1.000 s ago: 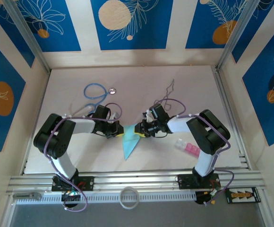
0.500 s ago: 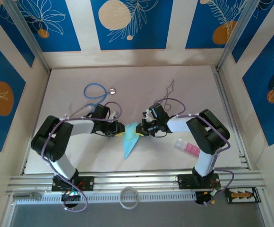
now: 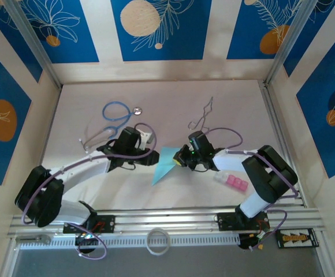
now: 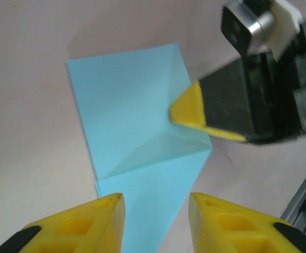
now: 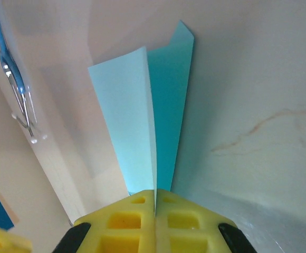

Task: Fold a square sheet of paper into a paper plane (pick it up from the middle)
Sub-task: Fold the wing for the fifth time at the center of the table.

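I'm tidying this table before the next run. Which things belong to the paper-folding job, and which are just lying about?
Part of the job:
paper plane
right claw, shut on the plane
left claw, open

Lying about:
stethoscope
pink blocks
bent wire
white ring

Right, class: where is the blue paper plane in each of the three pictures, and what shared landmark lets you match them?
Top external: the paper plane lies mid-table, between the two arms' tips.
Left wrist: centre-left, just beyond the open left gripper.
Right wrist: centre, rising out of the shut right gripper.
Landmark: the right gripper's yellow tips pinching the plane's edge.
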`<state>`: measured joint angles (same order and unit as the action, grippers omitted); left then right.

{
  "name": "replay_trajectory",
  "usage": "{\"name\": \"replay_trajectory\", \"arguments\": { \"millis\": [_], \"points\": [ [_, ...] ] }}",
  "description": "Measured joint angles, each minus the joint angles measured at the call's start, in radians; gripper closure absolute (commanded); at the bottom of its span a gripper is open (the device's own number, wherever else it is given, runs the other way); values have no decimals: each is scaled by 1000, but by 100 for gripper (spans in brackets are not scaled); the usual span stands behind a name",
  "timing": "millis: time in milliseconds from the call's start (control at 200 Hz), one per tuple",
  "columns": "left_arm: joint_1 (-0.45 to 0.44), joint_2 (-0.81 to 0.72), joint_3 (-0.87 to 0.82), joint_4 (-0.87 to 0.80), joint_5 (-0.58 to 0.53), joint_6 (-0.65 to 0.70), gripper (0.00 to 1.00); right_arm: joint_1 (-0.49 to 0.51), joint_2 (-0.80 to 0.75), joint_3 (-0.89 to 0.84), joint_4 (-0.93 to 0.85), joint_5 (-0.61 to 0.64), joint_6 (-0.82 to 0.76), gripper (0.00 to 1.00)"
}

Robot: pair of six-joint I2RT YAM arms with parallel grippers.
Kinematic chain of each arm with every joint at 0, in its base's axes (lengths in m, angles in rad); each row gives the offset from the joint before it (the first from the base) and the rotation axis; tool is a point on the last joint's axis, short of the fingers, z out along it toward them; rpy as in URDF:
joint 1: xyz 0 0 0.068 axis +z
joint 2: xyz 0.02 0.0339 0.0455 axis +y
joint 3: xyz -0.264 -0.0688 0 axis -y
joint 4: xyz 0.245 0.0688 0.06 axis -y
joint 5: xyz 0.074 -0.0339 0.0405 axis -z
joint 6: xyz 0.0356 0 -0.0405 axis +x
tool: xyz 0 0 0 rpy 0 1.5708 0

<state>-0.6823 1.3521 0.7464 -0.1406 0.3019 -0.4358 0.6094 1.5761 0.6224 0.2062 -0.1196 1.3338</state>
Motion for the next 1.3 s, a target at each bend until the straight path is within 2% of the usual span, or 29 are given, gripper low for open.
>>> {"name": "replay_trajectory", "arguments": {
  "millis": [220, 460, 685, 920, 1295],
  "points": [
    [-162, 2, -21, -29, -151, 100, 60, 6, -11, -3, 15, 21, 69, 100],
    [-286, 131, 29, -89, -311, 177, 58, 6, -35, -3, 15, 29, 90, 100],
    [-342, 202, 72, -112, -412, 210, 58, 6, -47, -3, 15, 31, 90, 100],
    [-364, 242, 99, -131, -499, 211, 63, 6, -48, -3, 16, 31, 90, 100],
    [-371, 256, 104, -142, -562, 214, 73, 6, -50, -13, 28, 31, 101, 100]
  ]
}}
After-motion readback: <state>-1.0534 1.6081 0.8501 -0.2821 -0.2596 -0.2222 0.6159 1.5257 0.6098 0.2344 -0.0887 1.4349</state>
